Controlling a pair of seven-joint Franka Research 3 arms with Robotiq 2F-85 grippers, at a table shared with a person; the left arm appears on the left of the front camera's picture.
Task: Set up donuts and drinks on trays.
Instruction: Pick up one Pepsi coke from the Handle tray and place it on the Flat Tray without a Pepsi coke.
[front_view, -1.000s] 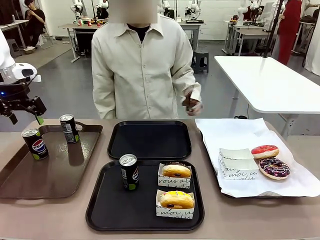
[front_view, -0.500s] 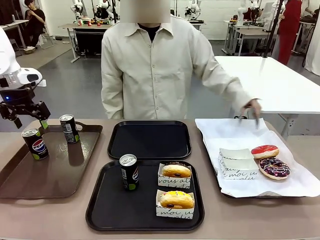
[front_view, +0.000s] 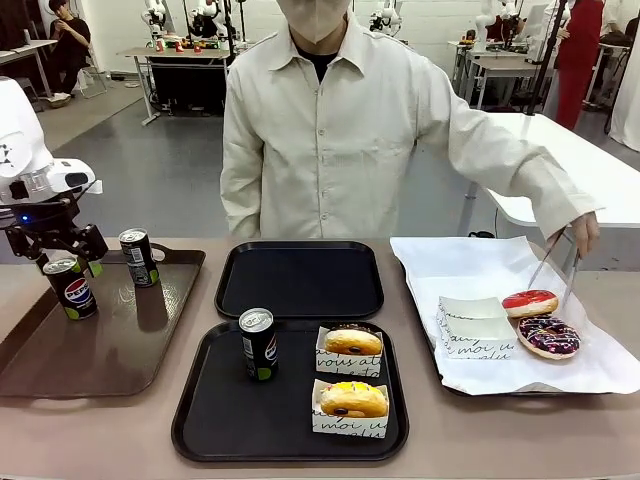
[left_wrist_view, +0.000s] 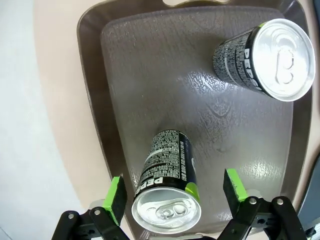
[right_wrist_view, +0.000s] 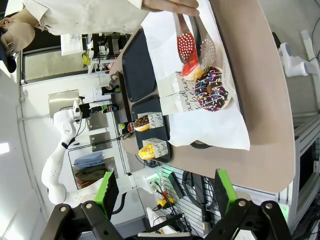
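On the long brown tray (front_view: 110, 360) at the robot's left stand two of the drinks, and the left gripper (left_wrist_view: 175, 192) hangs right above the nearer can (left_wrist_view: 169, 162), its jaws spread as wide as they go, one green pad on each side of the can's body with a gap to both, so it holds and touches nothing. Such a can should be a stiff, smooth, thin-walled cylinder, weighty if full, tall for its base and so easy to tip; the sound hold is across the round body a little below the silver rim, pads square to it, closing gently enough not to dent yet firmly enough that the slick print does not slip. The second can (left_wrist_view: 265, 57) stands well apart, leaving room for the fingers. The right gripper (right_wrist_view: 166, 192) is likewise wide open and empty, looking in from the table's right end, where a person's hand (front_view: 585, 232) holds tongs (front_view: 555, 268) at the red donut (front_view: 529, 301) on the paper-lined tray (front_view: 420, 260). The near black tray (front_view: 195, 420) carries one can (front_view: 259, 343) and two boxed donuts (front_view: 352, 398); the far black tray (front_view: 300, 285) behind it looks the likely place for this drink
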